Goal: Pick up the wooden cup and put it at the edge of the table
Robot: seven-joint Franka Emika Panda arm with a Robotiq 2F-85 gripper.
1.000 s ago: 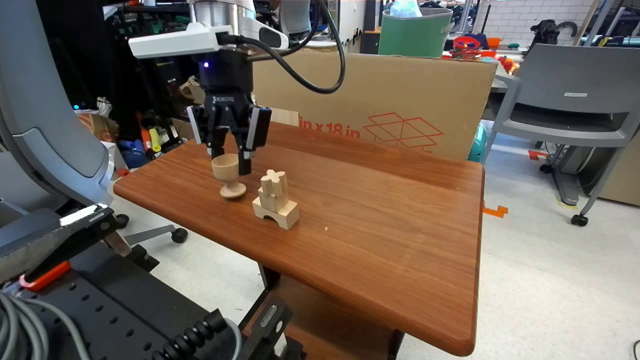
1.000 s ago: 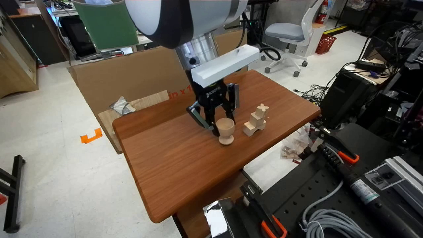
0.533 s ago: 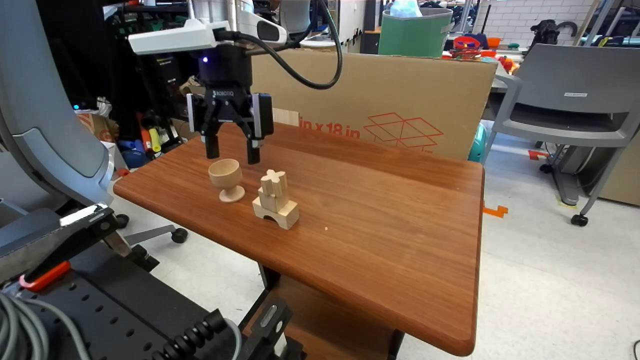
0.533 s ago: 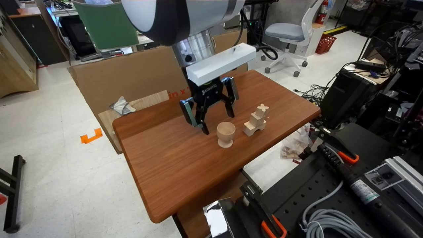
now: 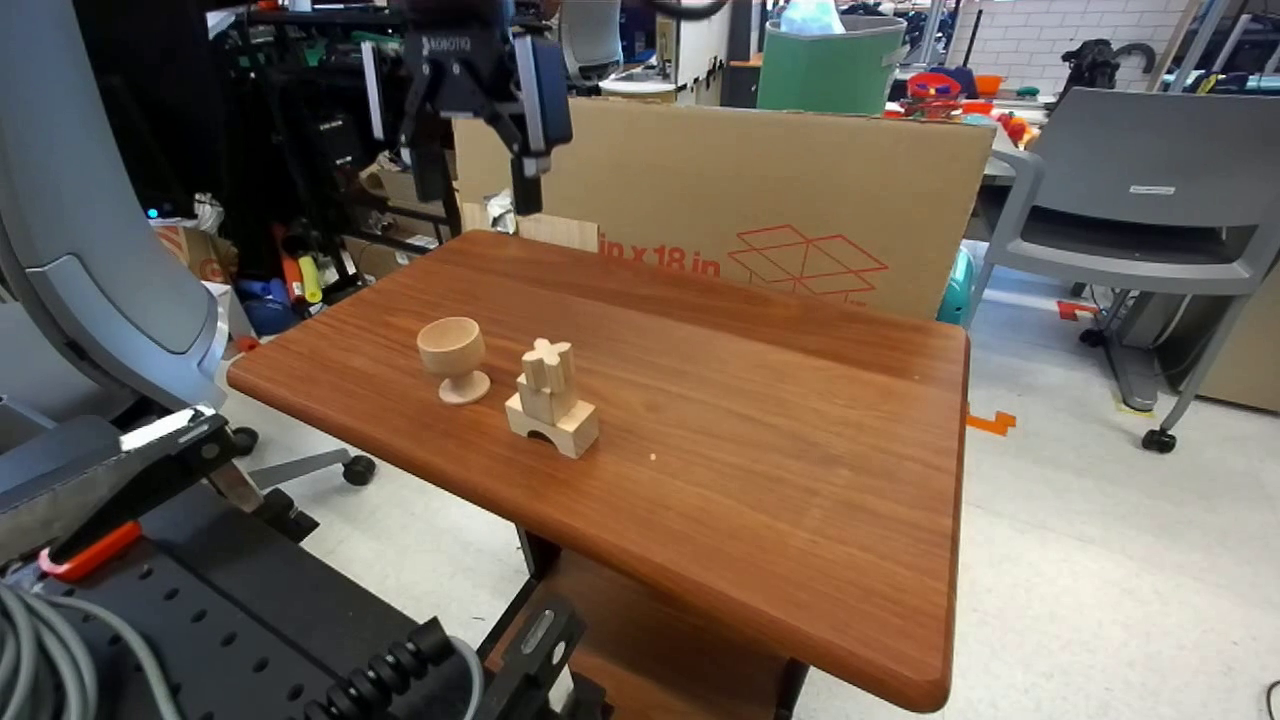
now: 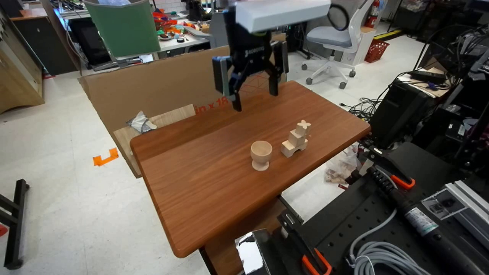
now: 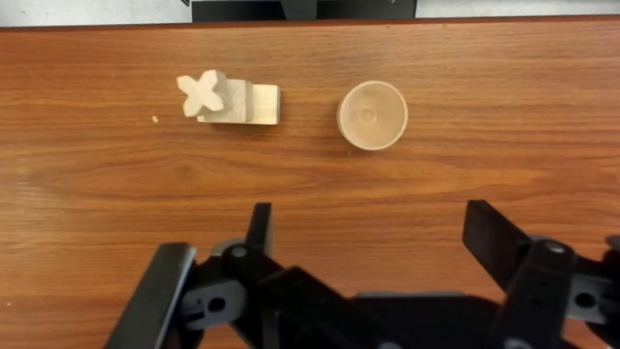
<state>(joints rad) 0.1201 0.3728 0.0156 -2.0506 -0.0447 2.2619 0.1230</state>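
Two fingers [image 7: 260, 227] of the claw [image 7: 369, 211] are spread wide — nothing is held between them. In the wrist view they are seen in the lower half of the frame, and the cup [image 7: 372, 115] is found straight up-frame from the gap, in the upper middle, a little right of centre. In both exterior views the claw is held high over the table [image 5: 760, 470], well apart from the cup, which is stood upright, bowl up; no direction of grip is favoured by its round form. The table's edge [image 7: 484, 20] is drawn across the top of the wrist view, near the cup, with a strip of wood between. The blocks [image 7: 237, 102] are placed to the cup's left there, near but not touching; wider room is offered on its right. The placing is judged to be done or nearly so — if the very edge is wanted, a grasp would be called for, then a short carry toward the top of that frame, with the fingers kept off the blocks.
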